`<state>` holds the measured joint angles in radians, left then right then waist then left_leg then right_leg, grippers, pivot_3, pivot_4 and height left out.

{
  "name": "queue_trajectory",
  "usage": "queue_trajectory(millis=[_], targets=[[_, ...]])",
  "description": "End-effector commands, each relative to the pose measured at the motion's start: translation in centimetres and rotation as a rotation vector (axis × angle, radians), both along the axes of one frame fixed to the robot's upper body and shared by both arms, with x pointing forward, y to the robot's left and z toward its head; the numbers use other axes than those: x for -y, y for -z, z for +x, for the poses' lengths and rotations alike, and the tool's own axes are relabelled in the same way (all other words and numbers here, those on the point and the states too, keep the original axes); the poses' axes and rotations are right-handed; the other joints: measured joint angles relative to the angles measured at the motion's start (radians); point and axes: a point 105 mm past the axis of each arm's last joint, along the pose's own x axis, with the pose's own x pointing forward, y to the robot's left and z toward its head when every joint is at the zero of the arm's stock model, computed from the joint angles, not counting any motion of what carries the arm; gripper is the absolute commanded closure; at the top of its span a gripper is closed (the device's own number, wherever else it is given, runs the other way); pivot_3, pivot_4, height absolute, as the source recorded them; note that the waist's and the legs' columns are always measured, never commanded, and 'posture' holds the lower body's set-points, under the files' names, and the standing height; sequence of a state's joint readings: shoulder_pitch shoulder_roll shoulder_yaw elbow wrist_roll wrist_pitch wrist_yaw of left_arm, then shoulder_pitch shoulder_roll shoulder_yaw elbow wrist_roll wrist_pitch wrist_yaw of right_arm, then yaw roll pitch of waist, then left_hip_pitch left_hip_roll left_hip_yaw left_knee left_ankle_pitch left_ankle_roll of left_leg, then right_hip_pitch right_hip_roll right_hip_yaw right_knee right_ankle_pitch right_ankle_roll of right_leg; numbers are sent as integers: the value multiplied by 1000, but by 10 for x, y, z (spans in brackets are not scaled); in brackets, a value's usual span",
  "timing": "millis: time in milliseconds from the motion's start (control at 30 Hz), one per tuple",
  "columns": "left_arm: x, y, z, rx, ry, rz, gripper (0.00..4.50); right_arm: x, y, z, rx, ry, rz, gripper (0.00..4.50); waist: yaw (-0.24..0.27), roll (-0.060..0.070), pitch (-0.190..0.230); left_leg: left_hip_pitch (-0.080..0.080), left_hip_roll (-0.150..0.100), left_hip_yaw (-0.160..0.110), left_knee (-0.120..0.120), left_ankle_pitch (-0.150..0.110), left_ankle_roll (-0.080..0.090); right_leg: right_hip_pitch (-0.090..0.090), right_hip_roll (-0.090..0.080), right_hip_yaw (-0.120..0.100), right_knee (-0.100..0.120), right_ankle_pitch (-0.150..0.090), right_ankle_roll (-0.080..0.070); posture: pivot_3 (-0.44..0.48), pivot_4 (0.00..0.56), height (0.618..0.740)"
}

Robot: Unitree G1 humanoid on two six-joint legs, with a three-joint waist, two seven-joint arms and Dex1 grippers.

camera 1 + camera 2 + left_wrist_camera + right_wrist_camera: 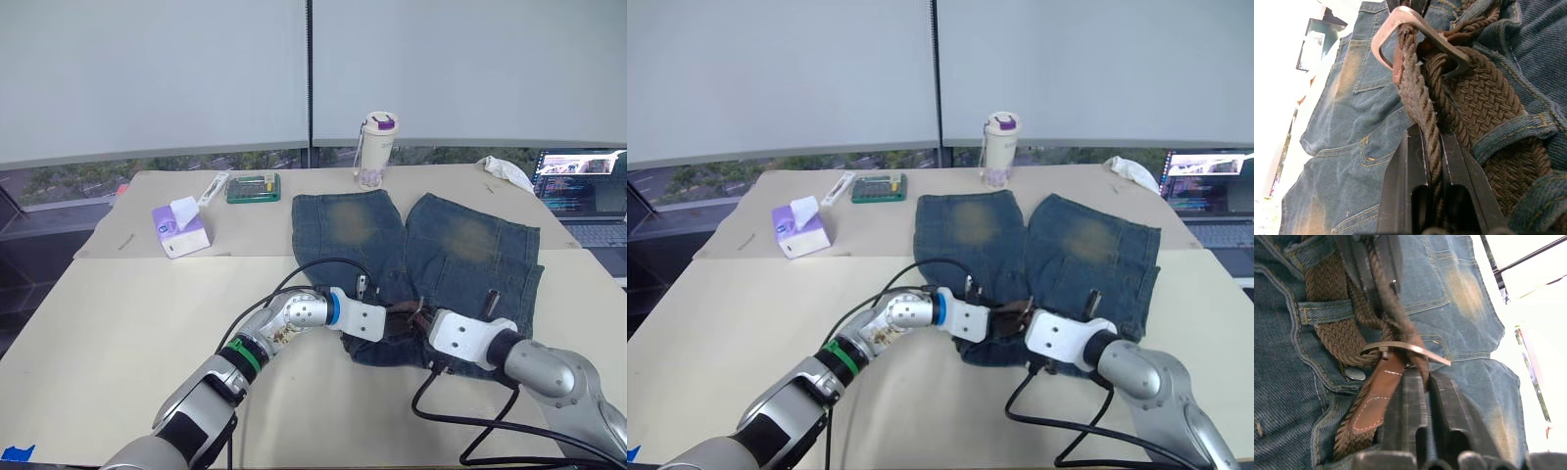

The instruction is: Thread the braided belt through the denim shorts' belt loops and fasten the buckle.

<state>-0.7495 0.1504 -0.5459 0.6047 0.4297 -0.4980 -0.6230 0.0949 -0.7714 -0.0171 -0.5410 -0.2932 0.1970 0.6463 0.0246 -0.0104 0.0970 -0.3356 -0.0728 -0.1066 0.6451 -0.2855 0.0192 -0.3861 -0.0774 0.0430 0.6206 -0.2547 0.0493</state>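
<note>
The denim shorts [431, 245] lie flat on the table, waistband nearest me. The braided belt [1479, 98] runs along the waistband under a belt loop [1508, 138]. Its silver buckle [1415, 39] sits at the waistband's middle, with a strand of the belt passing through the frame. My left gripper [1432, 147] is shut on that strand just short of the buckle. My right gripper [1426, 382] faces it from the other side, shut on the belt at the buckle [1405, 348], beside the brown leather tab [1378, 396]. The two grippers nearly meet over the waistband [402, 318].
A purple tissue box [179, 230], a green box [254, 186] and a lidded cup [375, 149] stand at the back of the table. A white cloth [506, 170] and an open laptop [586, 191] are at the far right. Black cables [460, 416] trail from my right arm.
</note>
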Motion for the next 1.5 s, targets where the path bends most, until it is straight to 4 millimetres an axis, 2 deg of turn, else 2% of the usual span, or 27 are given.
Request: queue_trajectory(millis=[33, 100, 167, 300, 533, 667, 767, 833, 967, 1067, 1167, 1267, 1367, 1500], targets=[[4, -4, -4, -18, 12, -38, 4500, -1, -7, -1, 41, -10, -4, 4404, 0, 0, 0, 0, 0, 0, 0, 0, 0, 0, 0, 0, 0, 0, 0, 0, 150, 740], [0, -7, -4, -72, -3, -80, 4500, 2, -7, -1, 40, -3, -6, 4404, 0, 0, 0, 0, 0, 0, 0, 0, 0, 0, 0, 0, 0, 0, 0, 0, 150, 740], [-6, -11, -3, -125, -17, -125, 3722, 5, -8, -2, 41, 4, -7, 4500, -1, 0, 0, 0, 0, 0, 0, 0, 0, 0, 0, 0, 0, 0, 0, 0, 150, 740], [-22, -18, 0, -178, -21, -206, 2494, 9, -12, -5, 38, 12, 10, 4500, -2, 0, 0, 0, 0, 0, 0, 0, 0, -1, 0, 0, 0, 0, 0, 0, 150, 740], [-72, -20, -3, -407, 15, -290, 68, 12, -2, -13, -47, 16, 48, 4500, -9, 1, 0, 0, 1, -1, 0, 0, 0, -1, 0, 0, 1, 0, 0, 0, 150, 740], [-97, -24, 4, -502, -3, -304, 28, 17, 0, -16, -91, 25, 62, 4500, -9, 1, 0, 0, 1, -1, 0, 0, 0, 0, 0, 0, 1, 0, 0, 0, 150, 740], [-101, -30, 8, -543, -9, -347, 28, 16, 4, -22, -152, 19, 94, 4500, -5, 1, -1, 0, 0, -1, 0, 0, 0, 0, 0, -1, 0, 0, 0, 0, 150, 740], [-95, -34, 6, -597, 12, -399, 28, 22, 5, -24, -179, 37, 90, 4500, -4, 1, -1, 0, 0, -1, 0, 0, 1, 0, 0, -1, -1, 0, 0, 0, 150, 740], [-79, -17, -7, -622, 43, -311, 28, 36, 1, -22, -191, 107, 109, 4500, -3, 1, 0, 0, 0, -1, 1, 0, 1, 1, 0, -1, -1, 0, 0, 0, 150, 740], [-64, -12, -10, -639, 38, -307, 28, 36, 0, -21, -189, 115, 129, 4500, -5, 1, -1, 0, 1, -1, 0, 0, 1, 0, 0, 0, -1, 0, 0, 0, 150, 740], [-60, 1, -12, -624, 27, -225, 28, 32, 3, -22, -197, 118, 139, 4500, -4, 1, 0, -1, 1, -1, 1, 0, 1, 0, 0, 0, -1, 0, 0, 0, 150, 740], [-65, 17, -10, -605, -8, -114, 28, 30, 3, -22, -191, 125, 153, 4500, -5, 1, 0, 0, 1, -1, 1, 0, 1, 0, 0, 0, -1, 0, 0, 0, 150, 740], [-73, 23, -6, -642, -34, -77, 28, 31, 3, -22, -187, 128, 151, 4500, -4, 1, 0, 0, 1, -1, 1, 0, 1, 0, 0, 0, -1, 0, 0, 0, 150, 740], [-87, 33, -13, -700, -7, 28, 28, 31, 3, -22, -185, 130, 148, 4500, -6, 1, -1, 0, 1, -1, 1, -1, 1, 0, 0, 0, -1, 0, 0, 0, 150, 740]])
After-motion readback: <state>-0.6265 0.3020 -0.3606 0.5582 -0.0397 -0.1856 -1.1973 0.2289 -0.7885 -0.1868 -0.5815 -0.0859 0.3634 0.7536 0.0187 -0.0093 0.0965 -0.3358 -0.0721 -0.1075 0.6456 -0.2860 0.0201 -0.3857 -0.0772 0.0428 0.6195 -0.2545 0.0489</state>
